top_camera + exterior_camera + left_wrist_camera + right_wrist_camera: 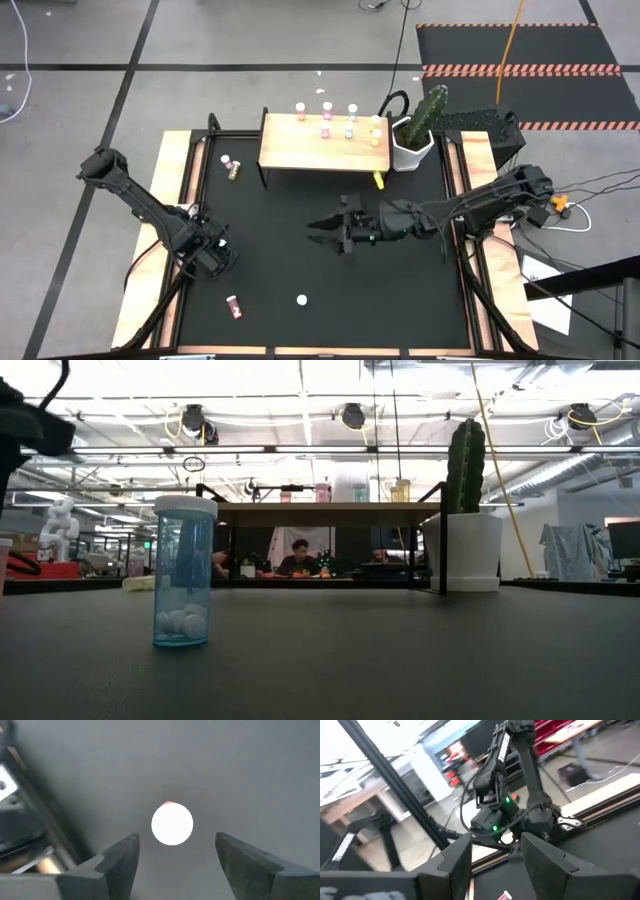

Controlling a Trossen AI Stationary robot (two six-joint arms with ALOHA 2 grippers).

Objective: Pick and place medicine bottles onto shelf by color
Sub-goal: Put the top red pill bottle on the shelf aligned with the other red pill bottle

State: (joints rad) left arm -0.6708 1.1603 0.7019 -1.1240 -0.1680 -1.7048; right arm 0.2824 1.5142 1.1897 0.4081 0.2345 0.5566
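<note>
**High view:** L gripper (212,252) hangs low over the black mat (300,260), near the worktop's left edge. The bottle under it is hidden here. R gripper (322,232) waits mid-worktop, not over any bottle. The shelf (325,152) stands at the far edge w/ a row of bottles along its back. The cactus pot (413,150) is just beside its right end. Loose ones: two by the shelf's left end, a yellow one (378,180) by its right leg, a pink one lying down (234,307) and a white-capped one (301,298), both toward the edge opposite the shelf.

**Low view:** blue bottle (183,572) upright on the mat, pills inside. Behind the worktop is an open lab w/ ceiling lights, desks, and people seated far back.

**L wrist view:** jaws open, fingers either side of a white cap w/ pink showing under it, the pink bottle (172,823). No contact yet.

- Risk: the cap sits nearer one finger, so that finger prob. hits first and tips or skids the bottle.
- Risk: if the grip catches only the cap rim, it may slip on lift.
- Risk: a drop-off too close to the row on the shelf could knock others over.

**R wrist view:** R jaws apart, nothing between. The other arm (505,795) shows beyond them.
</note>
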